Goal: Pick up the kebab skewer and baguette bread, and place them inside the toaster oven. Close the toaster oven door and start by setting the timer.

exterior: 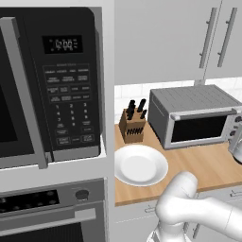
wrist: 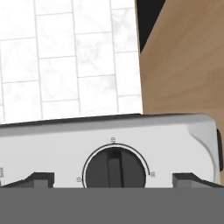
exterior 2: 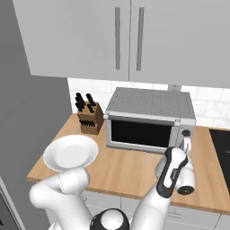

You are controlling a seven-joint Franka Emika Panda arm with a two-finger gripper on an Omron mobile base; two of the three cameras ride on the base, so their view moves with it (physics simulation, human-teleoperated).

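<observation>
Timer-setting looks like the step in hand: the grey metal toaster oven [exterior 2: 150, 119] sits on the wooden counter [exterior 2: 121, 168] with its dark glass door [exterior 2: 140, 133] shut, right of the empty white plate [exterior 2: 70, 152]. At the oven's right-hand control panel, the two-finger gripper [wrist: 114, 178] stands spread wide, grasping nothing, straddling the black timer dial [wrist: 114, 169]. Next it likely must pinch and turn that dial.

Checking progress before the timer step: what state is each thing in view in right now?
toaster oven door: shut.
white plate: empty, on the counter.
timer dial: pointer straight toward the mark at its top, untouched.
gripper: open, one fingertip on each side of the dial.
microwave: door shut, display lit.
knife block: knives seated in their slots.
</observation>
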